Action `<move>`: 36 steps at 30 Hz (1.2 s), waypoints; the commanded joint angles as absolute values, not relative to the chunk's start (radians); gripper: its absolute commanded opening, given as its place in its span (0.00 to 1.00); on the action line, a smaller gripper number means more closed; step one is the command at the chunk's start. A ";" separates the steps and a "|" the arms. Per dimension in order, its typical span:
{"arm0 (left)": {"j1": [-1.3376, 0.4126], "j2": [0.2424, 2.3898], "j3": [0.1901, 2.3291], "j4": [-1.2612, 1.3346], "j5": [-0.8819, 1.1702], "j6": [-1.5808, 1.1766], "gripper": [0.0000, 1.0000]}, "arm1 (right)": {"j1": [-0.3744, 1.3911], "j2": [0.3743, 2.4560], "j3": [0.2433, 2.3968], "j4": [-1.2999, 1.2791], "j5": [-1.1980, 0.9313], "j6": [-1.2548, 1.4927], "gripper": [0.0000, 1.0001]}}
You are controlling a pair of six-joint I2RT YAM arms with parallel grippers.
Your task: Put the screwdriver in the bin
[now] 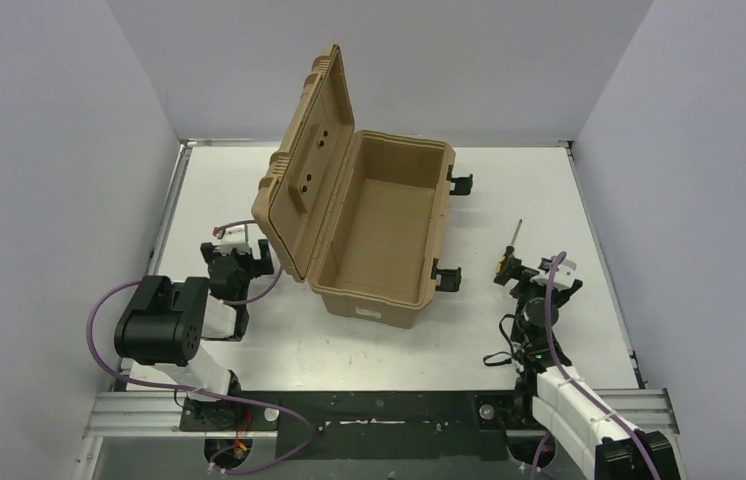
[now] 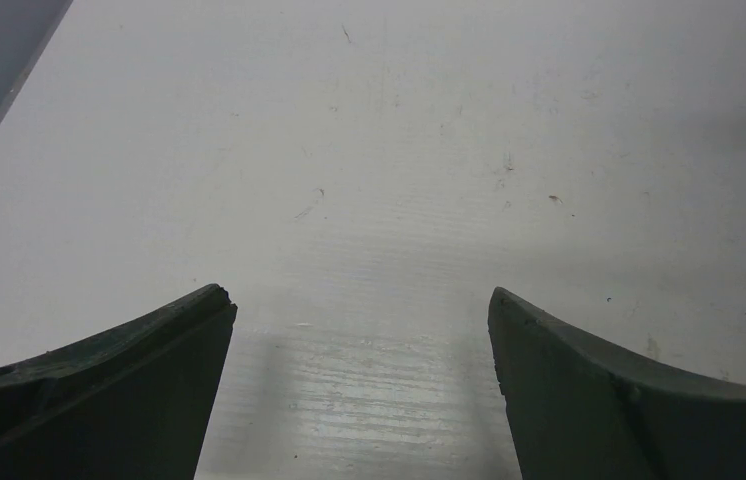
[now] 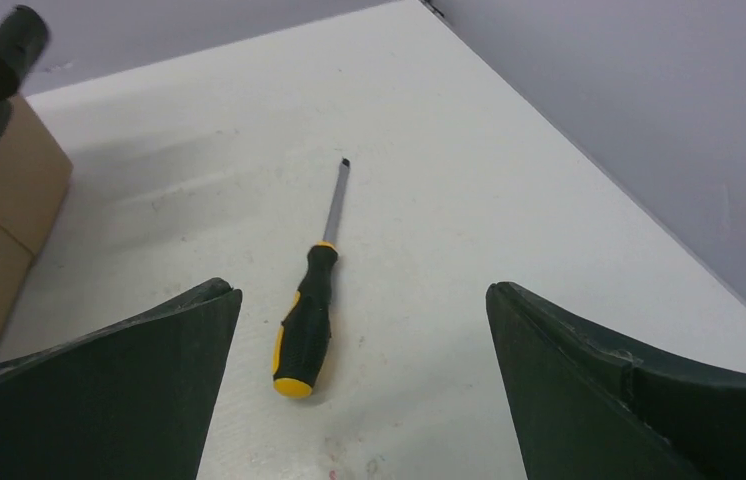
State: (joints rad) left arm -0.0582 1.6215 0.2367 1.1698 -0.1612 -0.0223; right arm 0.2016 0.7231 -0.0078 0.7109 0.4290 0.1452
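Right wrist view has the right gripper (image 3: pixel 359 292) spread wide and holding nothing, the screwdriver (image 3: pixel 311 300) lying flat on the worktop (image 3: pixel 449 200) just ahead, right of the bin (image 1: pixel 364 300), so it should lower straight and close across the thick handle, not the thin shaft.

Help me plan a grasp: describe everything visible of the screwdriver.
The screwdriver has a thin silver shaft, dark at the tip, and a black handle with yellow accents and butt. It lies flat on the white table, right of the open bin, handle toward the open right hand, tip pointing away. Only the table touches it.
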 commanded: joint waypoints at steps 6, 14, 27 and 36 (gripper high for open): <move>-0.062 1.613 0.253 1.213 -0.169 -0.030 0.97 | 0.186 0.812 0.320 0.320 0.499 0.305 1.00; -0.062 1.613 0.253 1.213 -0.168 -0.030 0.97 | 0.153 1.285 0.856 -0.261 0.501 0.405 1.00; -0.062 1.613 0.253 1.214 -0.169 -0.030 0.97 | 0.055 1.732 1.032 -0.353 0.192 0.405 0.85; -0.062 1.612 0.253 1.214 -0.169 -0.029 0.97 | 0.033 1.739 0.970 -0.321 0.114 0.418 0.22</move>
